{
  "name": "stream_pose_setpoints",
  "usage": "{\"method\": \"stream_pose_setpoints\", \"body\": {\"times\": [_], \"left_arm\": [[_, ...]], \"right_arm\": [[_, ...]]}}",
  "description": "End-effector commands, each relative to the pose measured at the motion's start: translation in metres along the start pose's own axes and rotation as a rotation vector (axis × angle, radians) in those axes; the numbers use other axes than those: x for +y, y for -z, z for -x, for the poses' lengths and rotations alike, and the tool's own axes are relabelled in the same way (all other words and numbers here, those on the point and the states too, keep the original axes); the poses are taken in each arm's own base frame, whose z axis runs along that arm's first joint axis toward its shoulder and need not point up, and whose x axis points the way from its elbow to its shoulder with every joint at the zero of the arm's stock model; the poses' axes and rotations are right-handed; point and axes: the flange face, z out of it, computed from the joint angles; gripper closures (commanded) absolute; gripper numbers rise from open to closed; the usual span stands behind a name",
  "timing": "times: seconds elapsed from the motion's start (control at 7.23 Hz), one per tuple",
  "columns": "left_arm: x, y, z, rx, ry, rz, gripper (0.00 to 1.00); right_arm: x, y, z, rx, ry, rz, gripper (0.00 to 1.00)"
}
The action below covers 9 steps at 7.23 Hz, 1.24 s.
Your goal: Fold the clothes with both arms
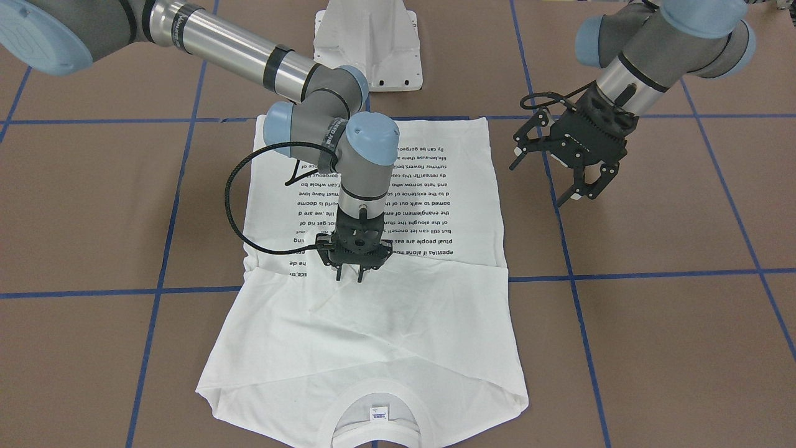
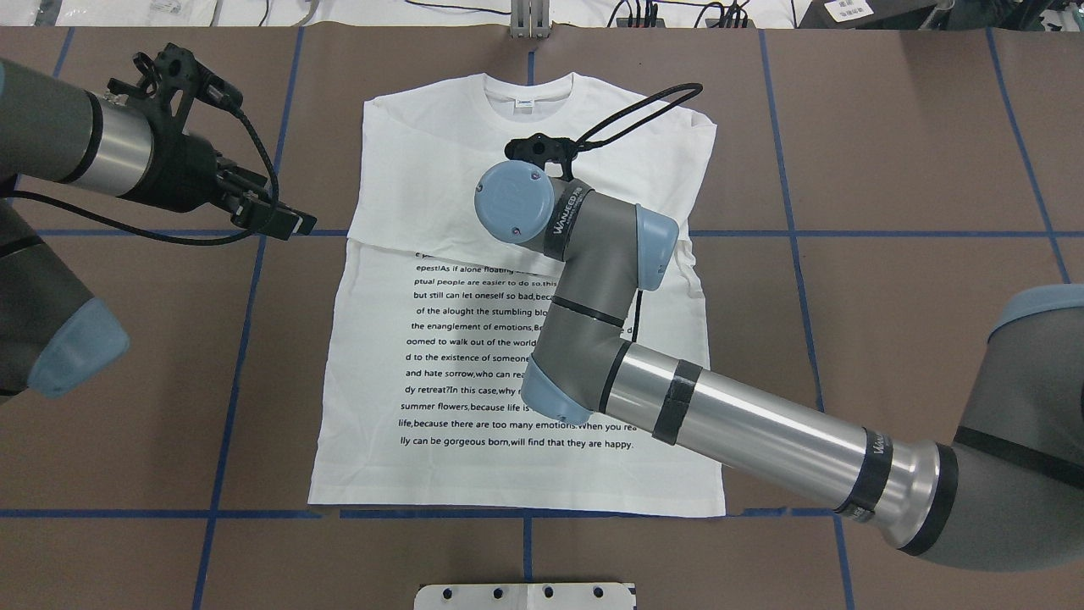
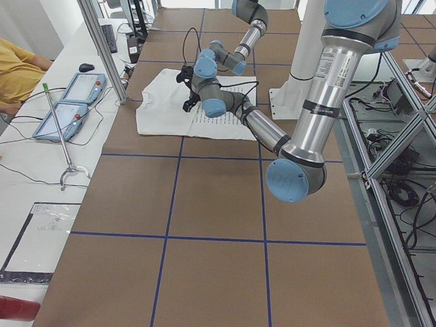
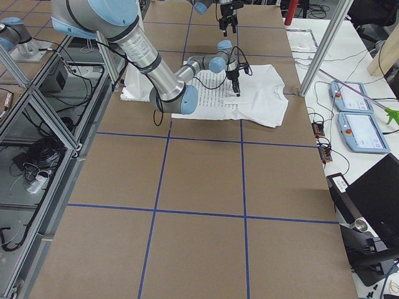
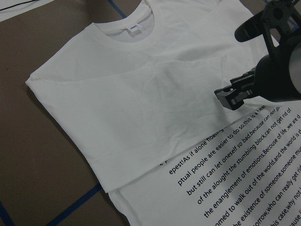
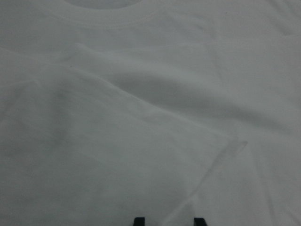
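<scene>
shirt flat, pincers empty

on the table (image 2: 889,169), your white t-shirt (image 2: 440,169) lies flat midway, collar toward your edge (print side up). the right gripper (image 1: 350,277) points down over its plain part, fingers slightly apart, gripping nothing. the left gripper (image 1: 547,180) hangs spread beside the shirt's left edge.

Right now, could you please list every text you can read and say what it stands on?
"lly can be gorgeous born,will find that they are happy." on the T-shirt
"the enanglement of emotions" also T-shirt
Neck label: too small to read.
Lettering on the right arm: blurred.
</scene>
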Motion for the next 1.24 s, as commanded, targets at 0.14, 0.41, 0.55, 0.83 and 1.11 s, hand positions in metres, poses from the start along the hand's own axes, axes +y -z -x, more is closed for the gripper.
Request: {"method": "stream_pose_setpoints", "body": {"times": [0.14,0.41,0.55,0.83,1.11], "left_arm": [[-0.0002,0.0004,0.0,0.0,0.002,-0.001,0.0],[-0.0002,0.0004,0.0,0.0,0.002,-0.001,0.0],[-0.0002,0.0005,-0.0001,0.0,0.001,-0.002,0.0],[-0.0002,0.0005,-0.0001,0.0,0.001,-0.002,0.0],[-0.0004,0.0006,-0.0001,0.0,0.0,-0.004,0.0]], "right_arm": [[-0.0005,-0.0013,-0.0015,0.002,0.006,0.0,0.63],[0.0008,-0.0016,-0.0011,0.004,0.016,0.003,1.0],[0.0013,-0.0027,-0.0021,0.007,0.017,0.004,1.0],[-0.0003,-0.0002,-0.0014,0.003,0.015,0.003,1.0],[-0.0028,0.004,0.0012,-0.008,0.01,-0.002,1.0]]}}
